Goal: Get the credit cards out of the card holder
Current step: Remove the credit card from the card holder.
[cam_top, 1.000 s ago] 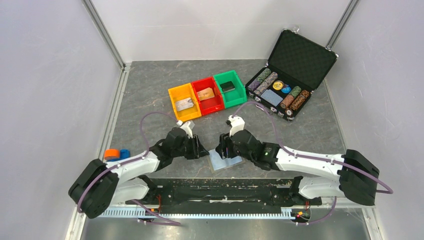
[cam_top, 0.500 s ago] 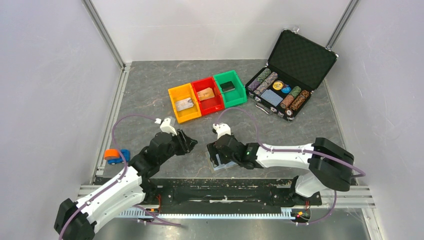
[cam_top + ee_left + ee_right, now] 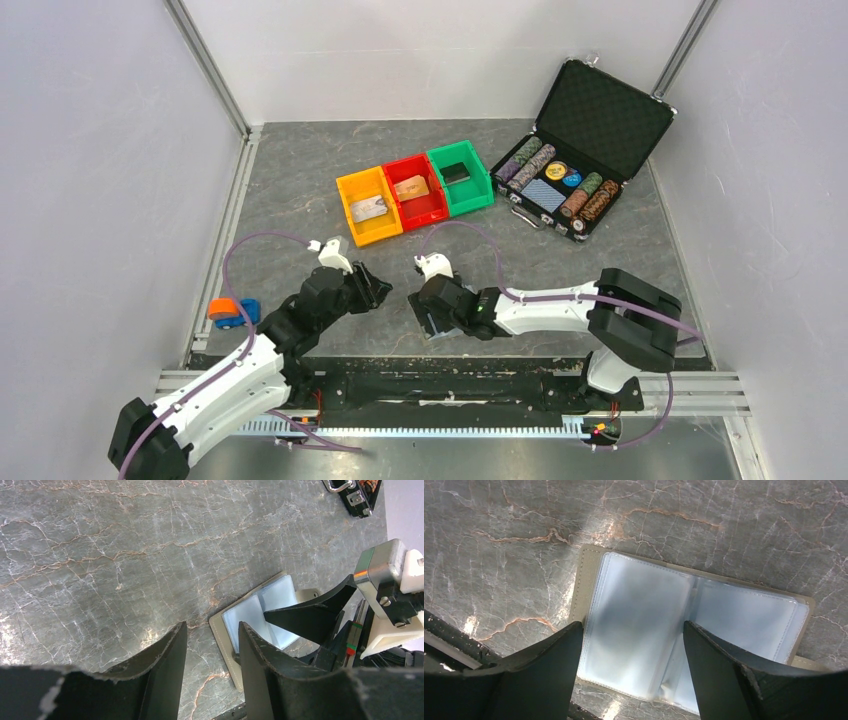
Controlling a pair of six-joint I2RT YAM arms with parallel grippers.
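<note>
The card holder (image 3: 649, 615) lies open and flat on the table near the front edge, grey rim around two light-blue sleeve panels. No card shows in the sleeves. My right gripper (image 3: 633, 627) hovers open just above its left panel, gripping nothing. My left gripper (image 3: 211, 630) is open too, over bare table just left of the holder (image 3: 260, 610). In the top view the right gripper (image 3: 432, 318) covers most of the holder, with the left gripper (image 3: 368, 285) beside it. Cards lie in the yellow bin (image 3: 368, 208), red bin (image 3: 411, 187) and green bin (image 3: 456, 172).
An open black chip case (image 3: 575, 180) stands at the back right. An orange and blue object (image 3: 232, 308) sits by the left rail. The black base rail (image 3: 440, 375) runs directly in front of the holder.
My left gripper has drawn back to the left, away from the holder. My right gripper has come down over the holder and its jaws have widened.
</note>
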